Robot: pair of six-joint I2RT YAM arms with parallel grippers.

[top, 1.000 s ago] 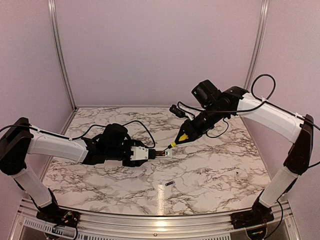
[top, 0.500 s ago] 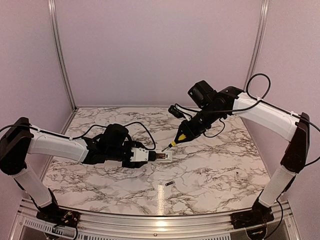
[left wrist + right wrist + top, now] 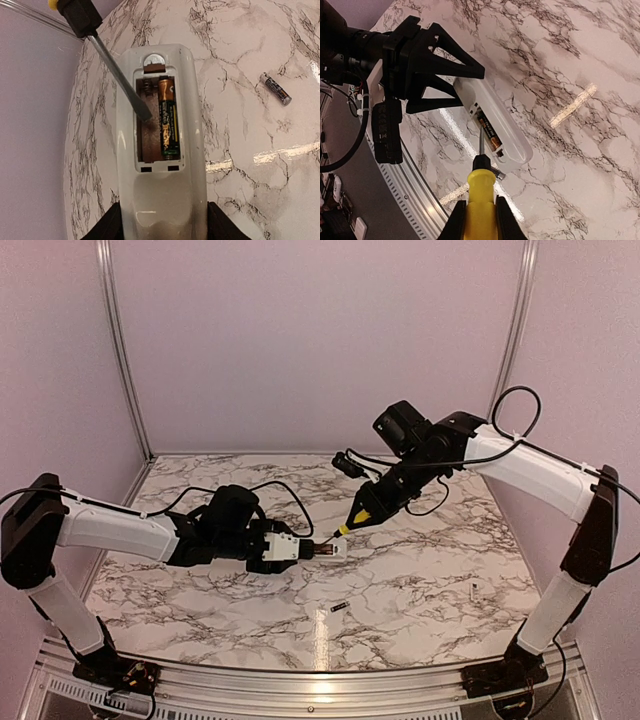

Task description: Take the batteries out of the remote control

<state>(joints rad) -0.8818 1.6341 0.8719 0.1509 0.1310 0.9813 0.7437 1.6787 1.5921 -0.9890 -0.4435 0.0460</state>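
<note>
The remote control (image 3: 160, 150) is clamped by one end between the left jaws, with its open compartment facing up. One battery (image 3: 168, 117) lies in the compartment's right bay. The other battery (image 3: 275, 88) lies loose on the bench (image 3: 430, 570), apart from the remote on the arm-base side. The right jaws are clenched on the yellow-handled screwdriver (image 3: 481, 200), whose blade tip sits in the remote's empty left bay. The left arm (image 3: 110, 530) reaches low and nearly level to the remote. The right arm (image 3: 530, 465) arches over and slants down at it.

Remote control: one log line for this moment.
left gripper: holds remote | right gripper: holds screwdriver | tip: in empty slot | batteries: one seated, one on table
</note>
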